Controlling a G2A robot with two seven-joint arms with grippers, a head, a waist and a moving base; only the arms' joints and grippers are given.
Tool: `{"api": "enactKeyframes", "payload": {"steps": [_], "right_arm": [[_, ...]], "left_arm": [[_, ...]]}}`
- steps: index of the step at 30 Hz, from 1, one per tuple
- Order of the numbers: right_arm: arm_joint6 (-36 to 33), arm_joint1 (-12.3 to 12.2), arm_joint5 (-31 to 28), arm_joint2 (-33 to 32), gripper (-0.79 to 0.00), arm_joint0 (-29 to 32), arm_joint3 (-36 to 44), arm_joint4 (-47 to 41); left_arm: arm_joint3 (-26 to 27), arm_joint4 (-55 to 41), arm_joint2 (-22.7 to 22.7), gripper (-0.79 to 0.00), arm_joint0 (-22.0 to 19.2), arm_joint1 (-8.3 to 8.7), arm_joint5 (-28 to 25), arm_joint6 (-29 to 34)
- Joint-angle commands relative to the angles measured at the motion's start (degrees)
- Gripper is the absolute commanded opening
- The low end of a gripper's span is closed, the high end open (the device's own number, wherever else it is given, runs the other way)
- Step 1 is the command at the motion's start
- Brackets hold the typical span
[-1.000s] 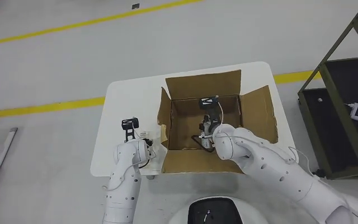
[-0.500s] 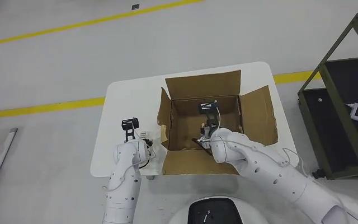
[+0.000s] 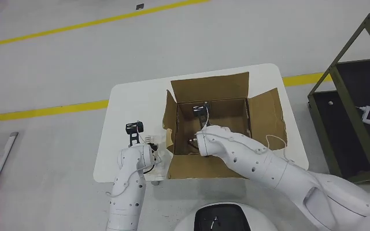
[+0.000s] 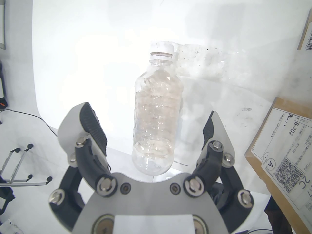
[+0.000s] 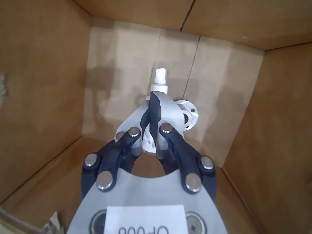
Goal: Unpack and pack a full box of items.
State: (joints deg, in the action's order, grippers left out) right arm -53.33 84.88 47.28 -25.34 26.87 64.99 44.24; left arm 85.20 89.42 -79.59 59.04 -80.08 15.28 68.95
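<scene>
Okay, I see right gripper (image 5: 154, 103) shut and empty above white item (image 5: 160, 77) inside box (image 5: 48, 74) — left gripper (image 4: 150, 110) spread wide, clear bottle (image 4: 158, 86) between fingers.

One box (image 3: 211, 86), one clear bottle (image 4: 156, 125), and apparently one white spray bottle (image 5: 159, 77).

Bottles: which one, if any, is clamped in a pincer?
Neither; the white bottle is in the cardboard box, beneath the shut, empty right pincer; the clear bottle sits free at the open left pincer.

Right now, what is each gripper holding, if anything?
Right gripper shut and empty, over small white bottle; left gripper open, holding nothing.
</scene>
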Motion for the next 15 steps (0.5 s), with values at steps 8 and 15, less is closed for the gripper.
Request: {"api": "enactKeyframes", "payload": {"steps": [8, 15], "right_arm": [[-0.7, 2.2, -1.1, -0.8, -0.422, -0.6, -6.3, -0.9], [-0.6, 3.3, -2.9, -1.3, -0.416, 0.0, -9.4, -0.5]], "left_arm": [[0.0, 0.0, 0.0, 0.0, 0.0, 0.0, 0.0, 0.0], [0.0, 0.0, 0.0, 0.0, 0.0, 0.0, 0.0, 0.0]]}}
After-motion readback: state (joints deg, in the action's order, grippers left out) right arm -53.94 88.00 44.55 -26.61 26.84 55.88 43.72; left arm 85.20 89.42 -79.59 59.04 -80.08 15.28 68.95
